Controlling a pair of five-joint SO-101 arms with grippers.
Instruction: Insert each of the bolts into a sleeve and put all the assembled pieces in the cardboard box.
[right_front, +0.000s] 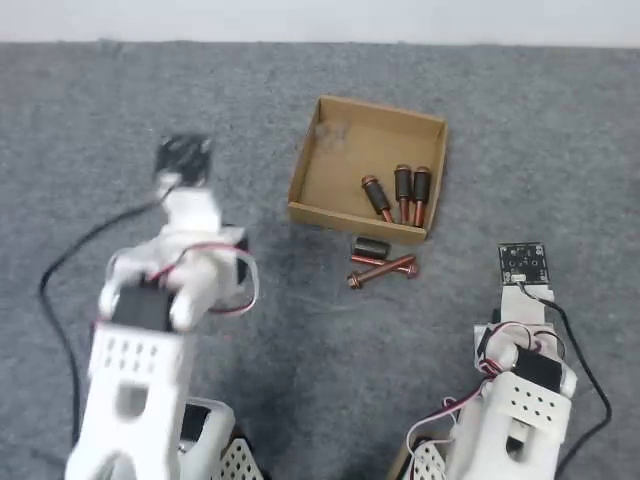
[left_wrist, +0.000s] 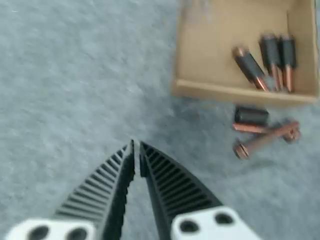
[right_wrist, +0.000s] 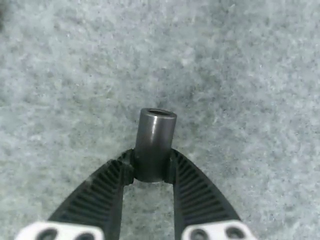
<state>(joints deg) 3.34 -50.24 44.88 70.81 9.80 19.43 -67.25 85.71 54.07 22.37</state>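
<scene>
Black sleeve clamped between your right gripper fingertips, open bore facing away from wrist, over grey felt mat. Your left gripper: jaws nearly together, holding nothing, above mat, off to side of cardboard box. Three assembled pieces lie inside box. Second sleeve and two copper bolts lie just outside its near wall.

On the grey mat a cardboard box has three bolts with sleeves on lying in it, and just outside its near wall lie one black sleeve and two bare bolts, between the left arm and the right arm.
</scene>
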